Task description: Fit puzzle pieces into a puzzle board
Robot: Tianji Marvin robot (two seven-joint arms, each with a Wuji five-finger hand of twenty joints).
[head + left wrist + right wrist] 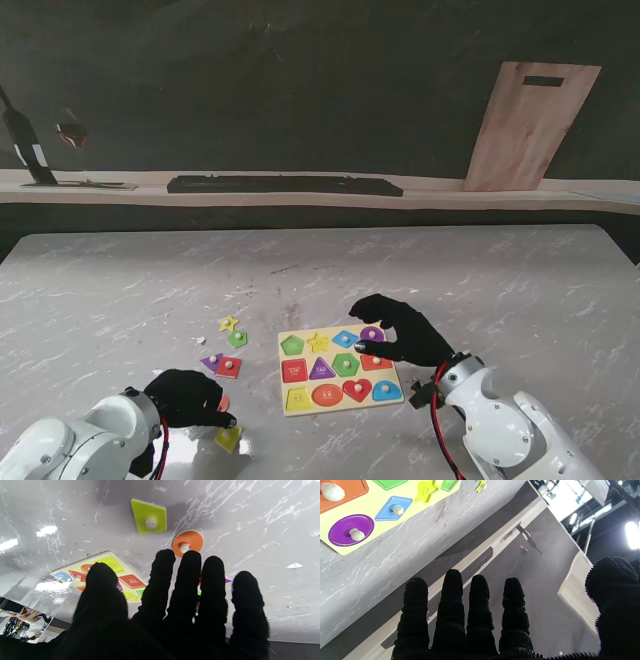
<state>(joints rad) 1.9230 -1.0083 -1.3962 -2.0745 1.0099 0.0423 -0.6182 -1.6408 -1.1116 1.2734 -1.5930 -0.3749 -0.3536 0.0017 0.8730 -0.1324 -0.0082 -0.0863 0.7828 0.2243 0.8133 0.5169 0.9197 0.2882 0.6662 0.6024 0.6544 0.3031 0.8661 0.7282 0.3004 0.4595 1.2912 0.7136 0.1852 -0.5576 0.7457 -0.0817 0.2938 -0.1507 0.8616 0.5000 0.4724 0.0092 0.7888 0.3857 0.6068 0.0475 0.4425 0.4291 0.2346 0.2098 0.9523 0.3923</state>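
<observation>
Left hand, black-gloved, near the table's near edge; fingers spread and straight, holding nothing. In the left wrist view the fingertips lie just short of an orange disc with a white knob, and a yellow-green square sits just beyond it, apart from the hand. In the stand view the square lies nearer to me than the hand, at its right side.

Loose pieces farther from me than the left hand: a red square touching a purple piece, then a green piece and a yellow star, all to the left of the board.

Board, centre of the table, yellow, lying flat. Pieces seated in it include a green hexagon, a blue diamond, a purple circle, a red heart and an orange four-sided piece. The star recess shows no knob.

Right hand, black-gloved, over the board's right, far corner; fingers extended and parted, thumb well apart, gripping nothing. It does not touch the board.

Far edge: a pale ledge carrying a dark flat bar, with a wooden panel leaning at the right.
</observation>
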